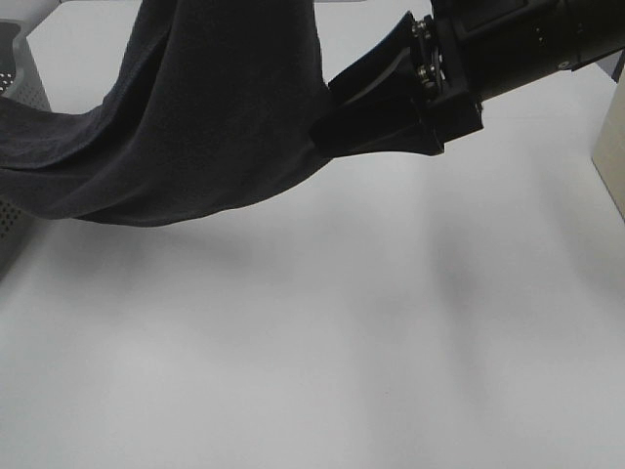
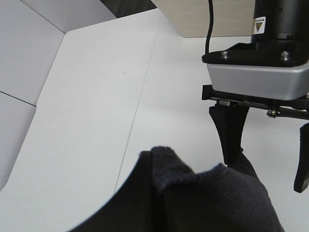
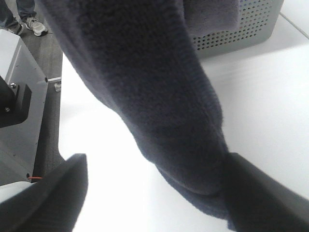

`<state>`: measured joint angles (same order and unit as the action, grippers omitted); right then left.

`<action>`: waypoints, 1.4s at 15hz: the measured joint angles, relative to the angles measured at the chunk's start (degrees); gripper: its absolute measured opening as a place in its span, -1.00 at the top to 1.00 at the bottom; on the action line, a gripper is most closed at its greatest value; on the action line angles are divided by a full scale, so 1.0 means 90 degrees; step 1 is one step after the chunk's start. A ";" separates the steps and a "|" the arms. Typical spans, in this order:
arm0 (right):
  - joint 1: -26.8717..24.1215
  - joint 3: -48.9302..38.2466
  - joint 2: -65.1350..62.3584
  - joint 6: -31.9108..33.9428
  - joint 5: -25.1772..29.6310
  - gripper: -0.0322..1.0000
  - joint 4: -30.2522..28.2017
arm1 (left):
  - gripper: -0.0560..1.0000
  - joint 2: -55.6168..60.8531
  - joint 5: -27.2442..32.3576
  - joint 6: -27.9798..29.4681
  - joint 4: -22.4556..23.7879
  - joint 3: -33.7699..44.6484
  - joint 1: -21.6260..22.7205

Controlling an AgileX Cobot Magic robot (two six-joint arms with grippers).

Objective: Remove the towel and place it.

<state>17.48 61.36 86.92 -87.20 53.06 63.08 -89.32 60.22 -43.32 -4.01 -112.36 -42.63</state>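
The dark navy towel (image 1: 195,117) hangs from above the top edge of the exterior view and trails left over a grey basket (image 1: 18,83). My left gripper (image 2: 157,166) is out of the exterior view; in its wrist view it is shut on a bunched towel edge (image 2: 212,193). My right gripper (image 1: 324,137) reaches in from the upper right, its jaws open on either side of the hanging towel (image 3: 159,106). One finger (image 3: 260,193) touches the cloth; the other finger (image 3: 48,193) stands apart. The right gripper also shows in the left wrist view (image 2: 265,159).
The white table (image 1: 371,342) spreads below the towel. The perforated grey basket (image 3: 241,29) stands at the table's left with part of the towel in it. A pale wooden box (image 1: 611,147) stands at the right edge.
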 joint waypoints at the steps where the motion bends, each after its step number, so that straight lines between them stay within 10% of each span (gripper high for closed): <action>1: 0.0000 0.0000 -0.0013 0.0089 -0.0070 -0.52 -0.0070 | 0.89 0.0000 0.0019 0.0025 0.0032 0.0000 0.0000; 13: 0.0000 0.0146 0.0299 -0.0127 -0.0197 -0.52 0.0083 | 0.89 -0.0006 0.0223 0.0108 0.0070 0.0000 0.0000; 16: 0.0000 0.0146 0.0382 -0.0605 0.0579 -0.52 0.0248 | 0.89 -0.0070 -0.0127 -0.0032 0.0051 0.0000 0.0000; 21: 0.0000 0.0146 0.0395 -0.0732 0.0719 -0.04 0.0267 | 0.89 -0.0267 -0.0388 -0.0051 0.0299 0.0000 0.0000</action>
<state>17.48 62.68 90.47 -93.79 59.53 65.49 -91.73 56.72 -43.77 -1.32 -112.36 -42.63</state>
